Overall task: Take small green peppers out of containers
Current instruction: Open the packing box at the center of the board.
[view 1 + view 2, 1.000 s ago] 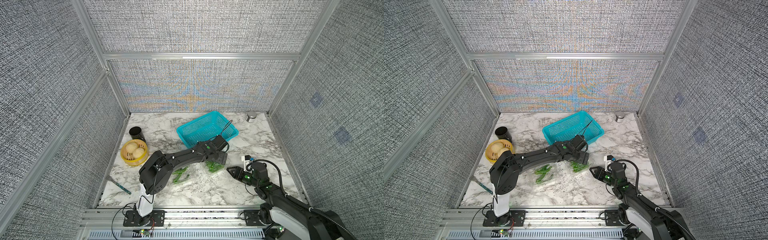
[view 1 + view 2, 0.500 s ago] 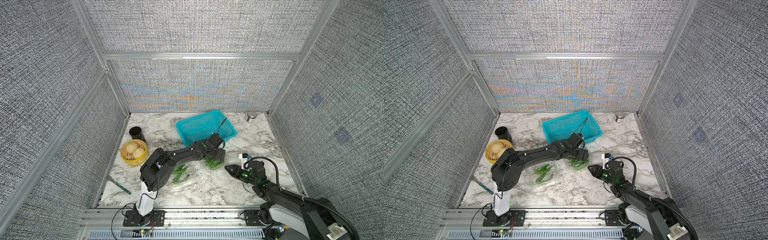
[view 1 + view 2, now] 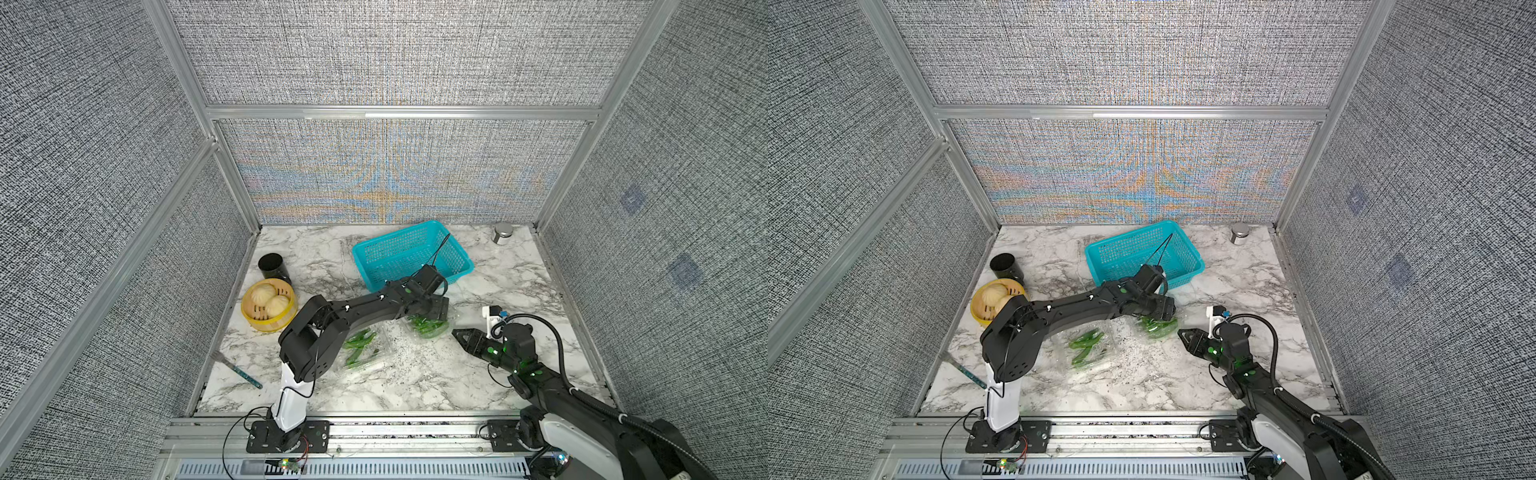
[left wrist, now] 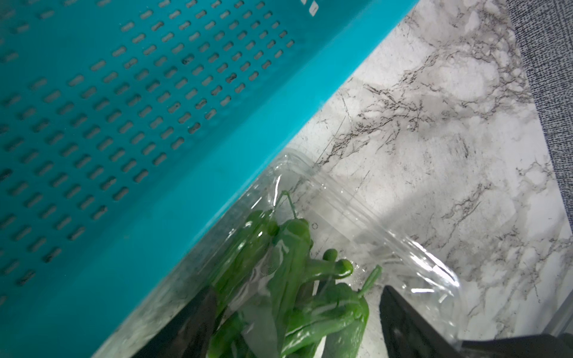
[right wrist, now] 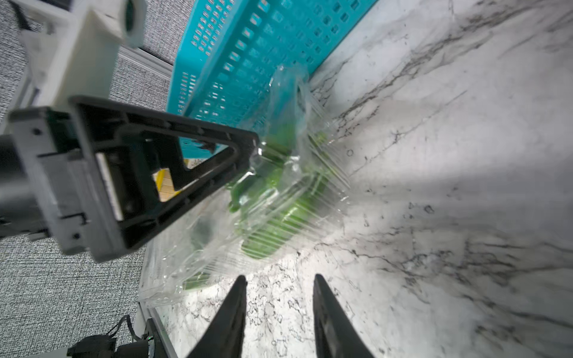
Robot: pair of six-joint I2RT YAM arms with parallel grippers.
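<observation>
Between the wide-spread jaws of my left gripper [image 4: 297, 289] lies a bunch of small green peppers [image 4: 291, 248], inside a clear container [image 4: 356, 210] just beside the teal basket [image 4: 124, 124]. Their long axes run along my fingers, so closing would pinch across them. My right gripper [image 5: 279, 276], jaws partly apart and empty, points at that container from near; the left is nearer.
</observation>
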